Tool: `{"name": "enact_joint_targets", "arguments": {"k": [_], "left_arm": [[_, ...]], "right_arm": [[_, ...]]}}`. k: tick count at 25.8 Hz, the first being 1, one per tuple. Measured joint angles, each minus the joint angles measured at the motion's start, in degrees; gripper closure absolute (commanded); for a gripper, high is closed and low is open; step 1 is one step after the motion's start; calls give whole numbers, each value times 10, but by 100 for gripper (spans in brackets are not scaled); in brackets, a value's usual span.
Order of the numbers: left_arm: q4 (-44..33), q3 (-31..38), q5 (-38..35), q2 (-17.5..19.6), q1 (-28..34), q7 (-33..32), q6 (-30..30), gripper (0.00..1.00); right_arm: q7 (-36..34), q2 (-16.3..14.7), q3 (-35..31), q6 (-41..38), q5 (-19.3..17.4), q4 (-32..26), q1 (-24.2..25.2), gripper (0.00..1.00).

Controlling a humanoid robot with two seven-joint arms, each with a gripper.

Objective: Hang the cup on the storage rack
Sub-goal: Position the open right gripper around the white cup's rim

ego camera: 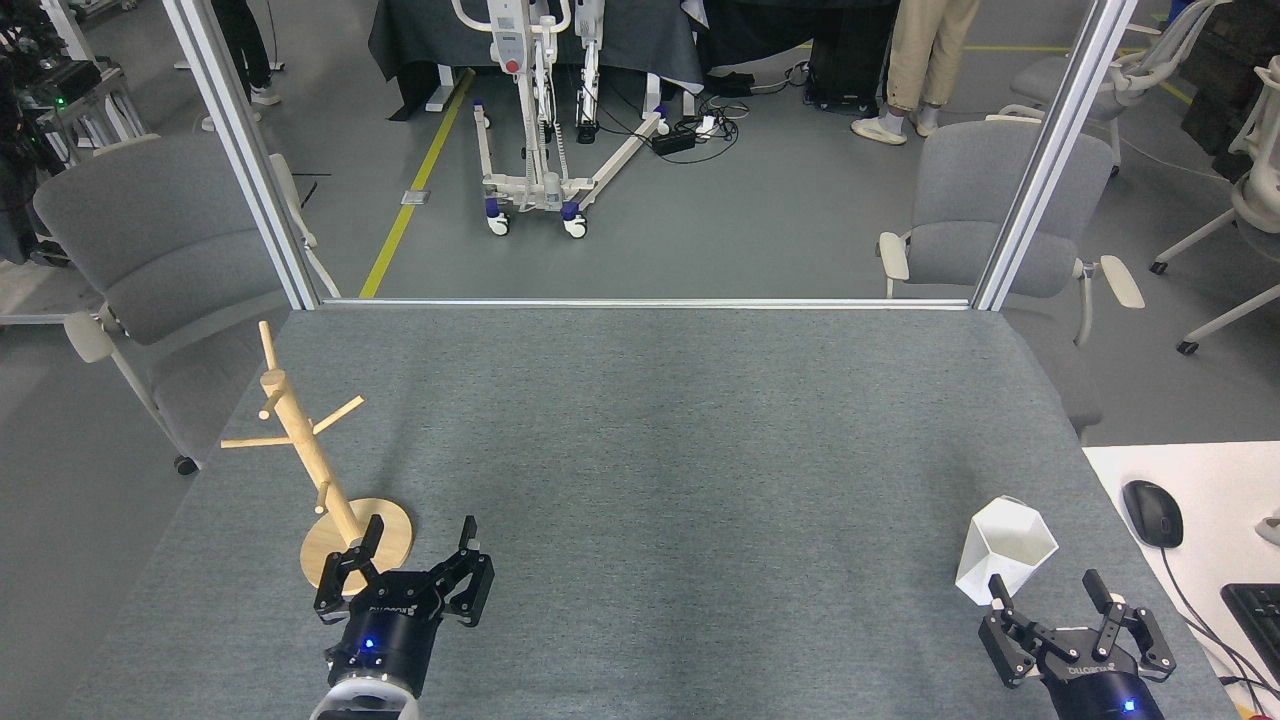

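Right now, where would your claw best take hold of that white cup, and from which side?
Probably across the cup's faceted walls just below the hexagonal rim, coming from the near side with the open right claw, which sits closest. The cup stands upright with its mouth open; opposite flat facets should give the fingers parallel faces. No handle is visible.

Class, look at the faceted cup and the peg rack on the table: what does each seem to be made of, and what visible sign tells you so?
The cup: matte white, flat angular facets with crisp edges and no gloss; probably ceramic or moulded plastic, the look leaves it open. The storage rack: pale, unpainted wood, judging by its warm tan colour on the round base, post and pegs; finish looks plain, not shiny.
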Motion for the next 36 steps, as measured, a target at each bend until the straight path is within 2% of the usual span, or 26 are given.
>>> {"name": "enact_joint_targets", "arguments": {"k": [12, 36], "left_arm": [[9, -2, 0, -1, -1, 0, 2, 0], [35, 0, 0, -2, -11, 0, 4, 0]], "right_arm": [[-1, -3, 3, -6, -1, 53, -26, 1], [3, -8, 4, -5, -1, 88, -58, 1]]}}
